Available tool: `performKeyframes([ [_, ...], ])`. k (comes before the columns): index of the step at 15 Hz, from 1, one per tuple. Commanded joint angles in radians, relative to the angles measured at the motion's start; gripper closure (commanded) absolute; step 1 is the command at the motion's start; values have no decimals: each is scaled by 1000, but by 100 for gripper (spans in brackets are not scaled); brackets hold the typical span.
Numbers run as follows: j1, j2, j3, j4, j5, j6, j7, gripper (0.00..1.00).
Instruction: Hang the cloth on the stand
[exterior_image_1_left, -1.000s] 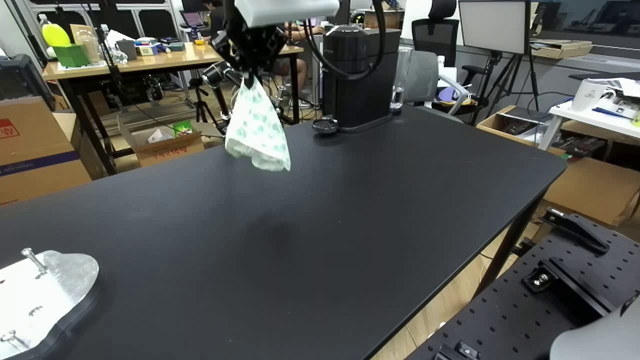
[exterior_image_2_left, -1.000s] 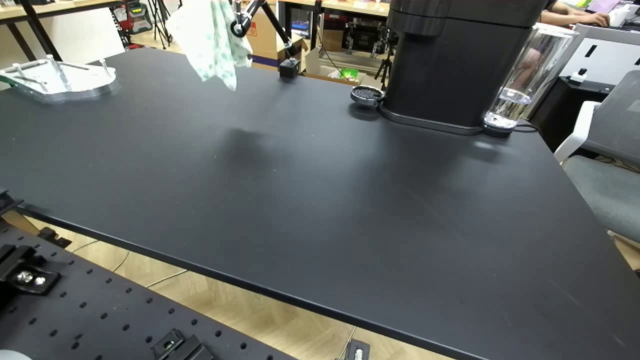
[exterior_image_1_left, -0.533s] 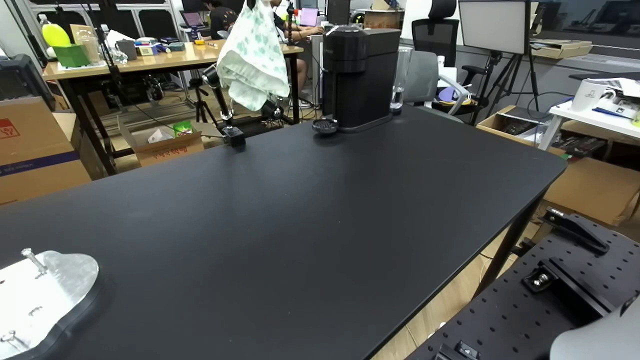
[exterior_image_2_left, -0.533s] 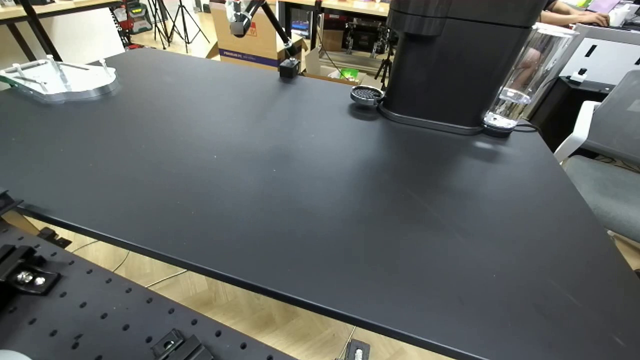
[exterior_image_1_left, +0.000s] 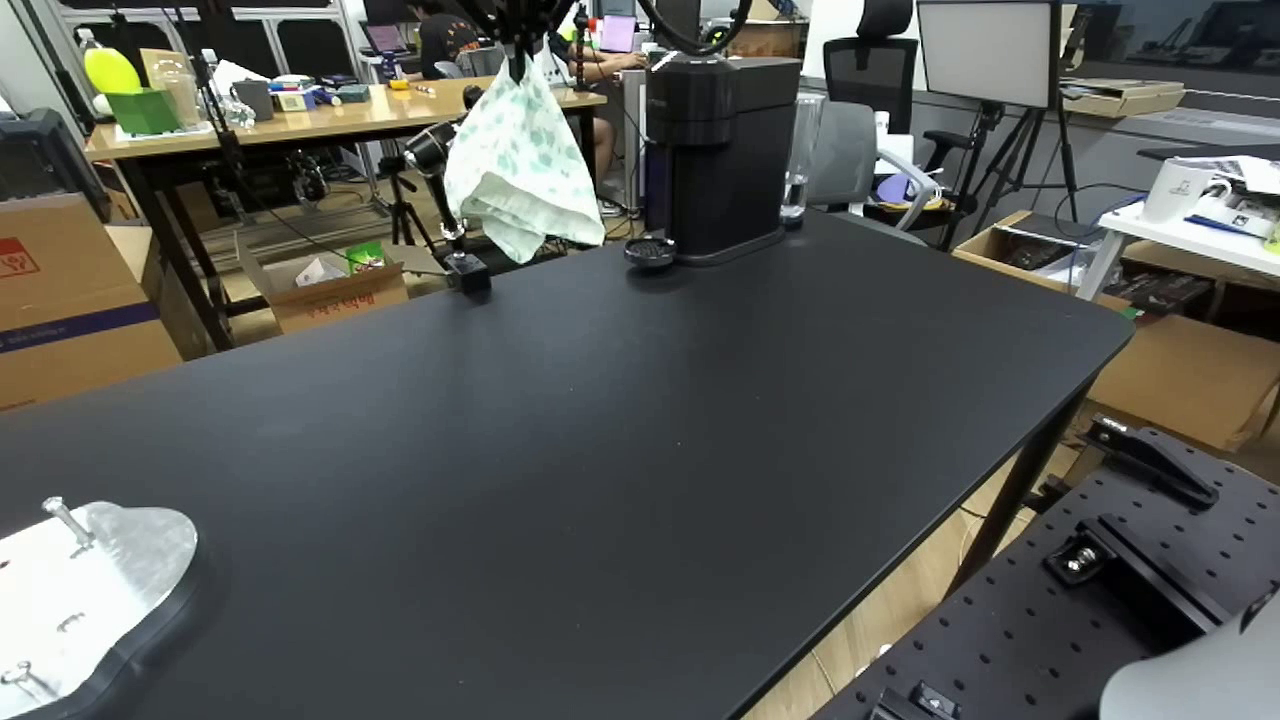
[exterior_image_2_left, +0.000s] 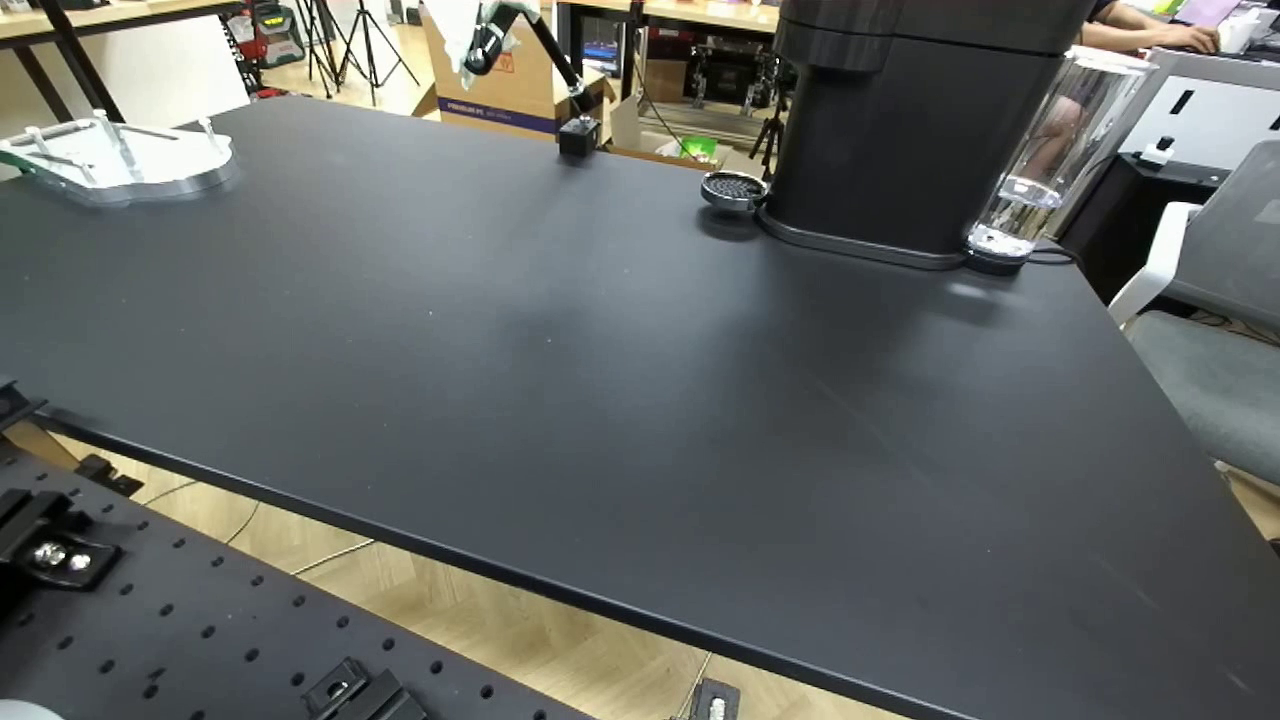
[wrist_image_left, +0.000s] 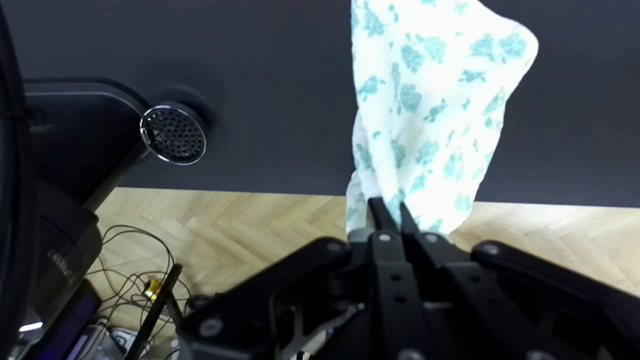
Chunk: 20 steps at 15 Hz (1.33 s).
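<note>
The gripper (wrist_image_left: 389, 203) has its two black fingers (wrist_image_left: 389, 255) drawn nearly together, with a narrow gap at the tips, and it grips the cloth (wrist_image_left: 430, 115) there. The cloth, white with a blue-green leaf print, is bunched at the grip and spreads out from it. In the wrist view most of it lies against the dark tabletop (wrist_image_left: 280, 100) behind it, while its gripped end shows against the pale wooden floor (wrist_image_left: 250, 220). In an exterior view the cloth hangs in the air from the fingertips, narrow at the top and wider below, with a fold across its lower part. The black jointed stand (exterior_image_2_left: 557, 57) rises from a small block at the far edge of the tabletop, its upper section bent over. The cloth and this upper section overlap in both exterior views; whether they touch, I cannot tell. A black machine (exterior_image_1_left: 720, 150) with a clear tank (exterior_image_2_left: 1030, 170) stands near the stand, a round pierced tray (exterior_image_2_left: 734, 190) at its base. Well apart from the cloth, a metal plate (exterior_image_1_left: 150, 540) with upright bolts rests on the tabletop.
</note>
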Motion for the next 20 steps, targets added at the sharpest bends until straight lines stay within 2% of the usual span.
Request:
performKeyframes([
  [1,7,-7,-3,-39,66,-21,-19,99],
  [9,-6,-56,-27,-155,74,-9,6,99],
  [20,-68,-165,-66,-357,70,34,34,99],
])
